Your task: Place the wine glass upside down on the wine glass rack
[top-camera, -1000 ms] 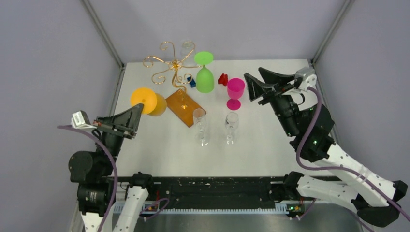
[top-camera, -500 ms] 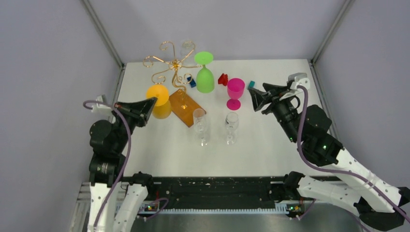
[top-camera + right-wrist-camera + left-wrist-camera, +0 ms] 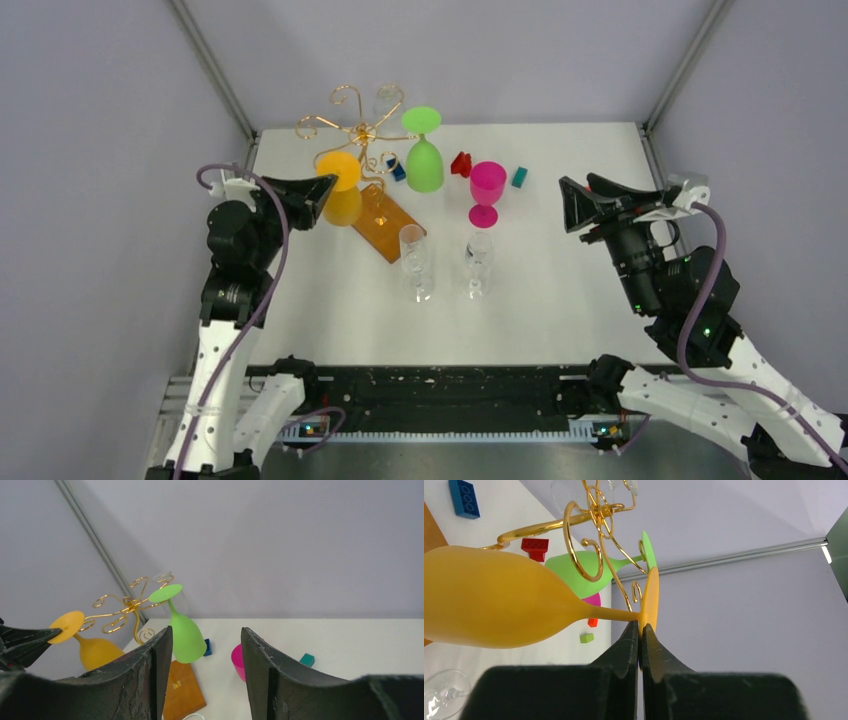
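the left gripper (image 3: 640, 630), pinched fully shut on the edge of the foot of the yellow wine glass (image 3: 489, 600), holds it bowl-down beside the gold wine glass rack (image 3: 355, 125) at the far left corner of the table (image 3: 560, 300); the foot sits just beside a free scroll arm, not yet hooked; a good finish likely means sliding the stem into that curl with the foot flat above the wire, clear of the hanging green glass (image 3: 424, 160); the right gripper (image 3: 206, 645) stands half open and empty near the right edge.
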You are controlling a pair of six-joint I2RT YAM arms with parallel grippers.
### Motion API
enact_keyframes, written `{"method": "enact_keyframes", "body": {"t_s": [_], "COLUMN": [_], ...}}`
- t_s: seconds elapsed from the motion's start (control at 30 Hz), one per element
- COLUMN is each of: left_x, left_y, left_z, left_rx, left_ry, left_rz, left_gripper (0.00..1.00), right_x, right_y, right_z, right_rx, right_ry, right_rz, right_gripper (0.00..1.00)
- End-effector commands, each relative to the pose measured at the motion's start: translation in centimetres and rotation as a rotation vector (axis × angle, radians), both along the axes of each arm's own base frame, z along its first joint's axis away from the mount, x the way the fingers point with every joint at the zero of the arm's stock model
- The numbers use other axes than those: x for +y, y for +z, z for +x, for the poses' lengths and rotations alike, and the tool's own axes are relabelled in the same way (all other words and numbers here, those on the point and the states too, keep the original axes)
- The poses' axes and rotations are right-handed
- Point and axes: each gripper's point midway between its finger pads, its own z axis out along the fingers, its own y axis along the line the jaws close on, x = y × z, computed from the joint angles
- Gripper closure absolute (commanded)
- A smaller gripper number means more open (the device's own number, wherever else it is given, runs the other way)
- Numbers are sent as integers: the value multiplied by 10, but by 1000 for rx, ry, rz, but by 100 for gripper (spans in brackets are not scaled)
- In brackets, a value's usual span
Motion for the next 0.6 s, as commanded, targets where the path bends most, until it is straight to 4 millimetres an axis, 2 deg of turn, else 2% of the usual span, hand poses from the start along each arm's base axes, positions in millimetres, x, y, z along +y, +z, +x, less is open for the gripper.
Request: {"method": "enact_keyframes", "body": {"t_s": [0.0, 0.3, 0.57], "left_x": [1, -4, 2], "left_y": [39, 44, 51], "left_z": [14, 35, 43], "left_rx": [-126, -130, -149], "left_ry": [11, -13, 29], "left_rz": [26, 9, 31], "left_gripper": [100, 100, 100], "right_x": [-2, -20, -21], "right_y": [8, 9, 11], "right_z": [-2, -7, -7], "right_rx": [-30, -65, -68], "right_ry": [2, -45, -53], "right_rz": [12, 65, 57], "right_gripper": [48, 49, 49]}}
